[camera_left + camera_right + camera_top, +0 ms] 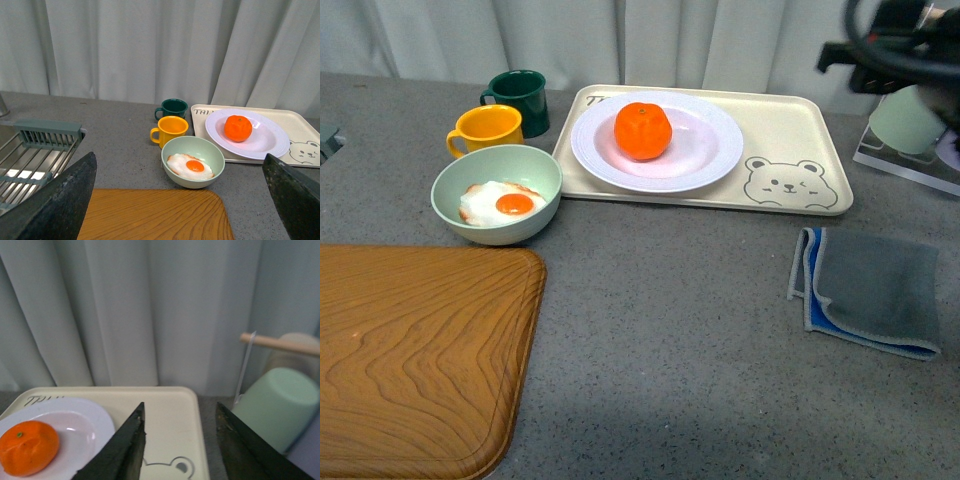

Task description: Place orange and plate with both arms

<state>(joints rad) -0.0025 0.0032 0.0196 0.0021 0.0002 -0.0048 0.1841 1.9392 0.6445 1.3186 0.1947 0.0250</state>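
Observation:
The orange (642, 130) sits in the white ridged plate (705, 145), which rests on the left half of the beige bear tray (790, 130). My left gripper (179, 156) is open and empty, held back above the wooden board, with the orange (237, 127) and plate (265, 142) well ahead of it. My right gripper (180, 407) is partly open, closing, and empty, above the tray's right end (165, 410). The orange (27, 447) and plate (85, 425) lie off to one side of it. In the front view only the right arm (900, 45) shows, at the top right.
A pale green bowl (445, 185) with a fried egg (500, 203), a yellow mug (488, 128) and a dark green mug (520, 98) stand left of the tray. A wooden board (415, 350) lies front left, a grey cloth (875, 290) right. A dish rack (35, 150) is far left, a pale green cup (275, 405) far right.

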